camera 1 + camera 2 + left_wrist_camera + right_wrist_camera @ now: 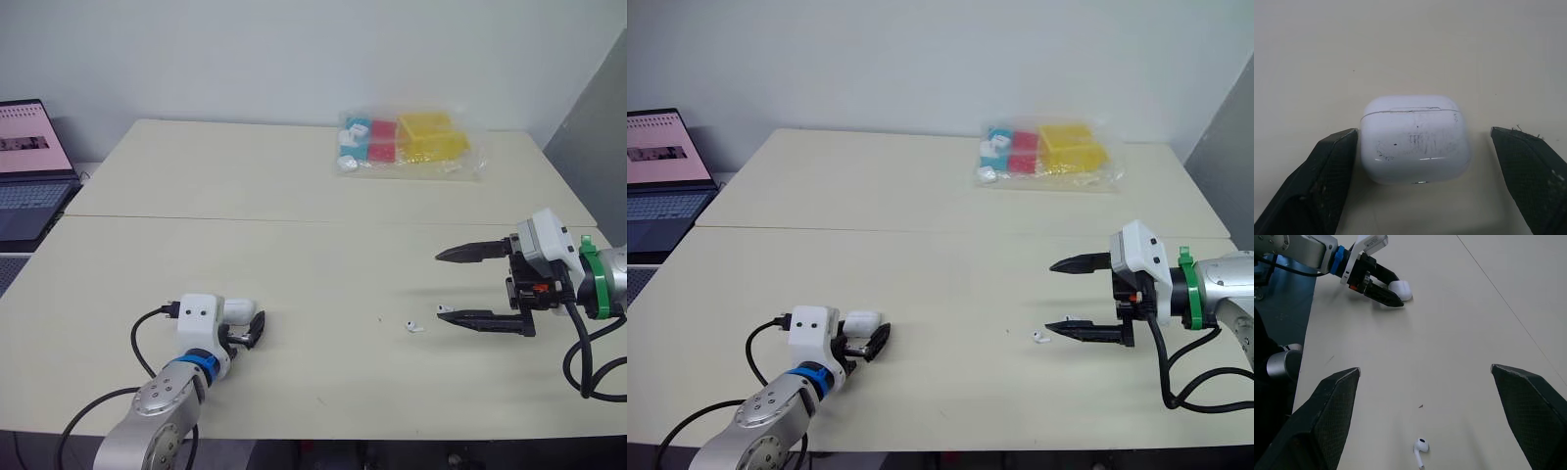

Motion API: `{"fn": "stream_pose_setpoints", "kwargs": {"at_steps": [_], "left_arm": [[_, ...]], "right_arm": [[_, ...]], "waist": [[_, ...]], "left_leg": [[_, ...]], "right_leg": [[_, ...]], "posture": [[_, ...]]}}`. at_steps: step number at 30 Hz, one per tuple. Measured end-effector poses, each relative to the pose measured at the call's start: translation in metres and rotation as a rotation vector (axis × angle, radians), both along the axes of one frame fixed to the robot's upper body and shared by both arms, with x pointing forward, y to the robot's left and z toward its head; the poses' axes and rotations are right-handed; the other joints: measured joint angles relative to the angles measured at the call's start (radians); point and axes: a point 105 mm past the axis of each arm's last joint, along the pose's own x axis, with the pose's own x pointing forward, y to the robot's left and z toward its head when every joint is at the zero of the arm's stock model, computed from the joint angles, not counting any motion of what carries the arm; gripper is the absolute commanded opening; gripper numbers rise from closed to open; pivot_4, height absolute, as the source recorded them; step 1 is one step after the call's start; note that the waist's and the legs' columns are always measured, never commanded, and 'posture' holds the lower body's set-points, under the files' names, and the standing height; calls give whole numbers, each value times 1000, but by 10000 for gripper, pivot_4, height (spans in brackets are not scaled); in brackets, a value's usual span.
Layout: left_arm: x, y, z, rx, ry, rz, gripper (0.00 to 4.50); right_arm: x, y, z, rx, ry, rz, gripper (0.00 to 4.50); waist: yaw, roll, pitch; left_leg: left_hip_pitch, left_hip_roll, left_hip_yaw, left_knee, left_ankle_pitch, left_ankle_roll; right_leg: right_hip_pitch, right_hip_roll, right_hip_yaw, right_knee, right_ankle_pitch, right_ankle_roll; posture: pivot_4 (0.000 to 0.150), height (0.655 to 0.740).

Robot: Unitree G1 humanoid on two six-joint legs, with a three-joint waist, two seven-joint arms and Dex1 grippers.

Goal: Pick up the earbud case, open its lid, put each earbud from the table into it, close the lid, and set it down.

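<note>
At the near left: left gripper point(245, 321), fingers wide around the earbud case point(1415, 139), lid shut, on the counter point(294, 255).
Mid right: right gripper point(439, 285), fingers wide, an earbud point(415, 327) just beside the lower one.
Far side: bag of coloured blocks point(407, 145).

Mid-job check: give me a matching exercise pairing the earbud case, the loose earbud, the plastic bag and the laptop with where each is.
1 earbud case
2 earbud
3 plastic bag
4 laptop

A far side of the table
B off the table's left edge
C inside the open left gripper
D on the table, by the open right gripper

Pairs: 1-C, 2-D, 3-A, 4-B
</note>
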Motion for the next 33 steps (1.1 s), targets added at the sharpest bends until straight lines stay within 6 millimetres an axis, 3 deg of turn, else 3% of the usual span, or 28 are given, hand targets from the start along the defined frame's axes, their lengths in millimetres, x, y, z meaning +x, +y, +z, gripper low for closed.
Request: {"fn": "stream_pose_setpoints", "kwargs": {"at_steps": [3, 9, 16, 20, 24, 29, 33], "left_arm": [[-2, 2, -2, 20, 19, -16, 43214], [-2, 8, -3, 65, 32, -33, 27909], [-6, 9, -2, 104, 31, -98, 27852], [-6, 3, -1, 126, -2, -242, 27852], [1, -33, 5, 69, -86, -502, 27852], [17, -103, 56, 51, -437, -942, 27852], [22, -121, 58, 150, -546, -1108, 27852]], "right_arm": [[0, 0, 0, -1, 0, 2, 44972], [0, 1, -2, -3, 4, 7, 45000], [0, 1, -1, -3, -3, 9, 45000], [0, 1, -1, -3, -7, 4, 45000], [4, 0, -2, -6, -4, -35, 45000], [4, 0, -8, -26, 92, -137, 45000], [4, 8, -11, 9, 196, -217, 45000]], "waist": [[0, 0, 0], [-1, 1, 0], [-1, 1, -1], [-1, 1, 0], [11, 2, 1], [23, 1, 1], [9, 1, 1]], "left_leg": [[0, 0, 0, 0, 0, 0], [0, 0, 0, 0, 0, 0], [0, 0, 1, -1, 0, 0], [-1, 0, 1, -1, 0, 0], [-3, 0, 1, 0, 0, 0], [-4, 0, 3, 0, 0, 1], [-4, -1, 3, -1, -2, 3]], "right_leg": [[0, 0, 0, 0, 0, 0], [0, -1, 0, -1, 0, 0], [0, -2, 0, -2, 0, 0], [-1, -2, 0, -2, -1, -1], [-2, -5, -2, -2, -4, -6], [-2, -5, 0, -3, -1, -1], [-2, -2, 2, -4, 0, 1]], "posture": [[1500, 7378], [1500, 7378], [1500, 7378], [1500, 7378], [1500, 7378], [1500, 7378], [1500, 7378]]}}
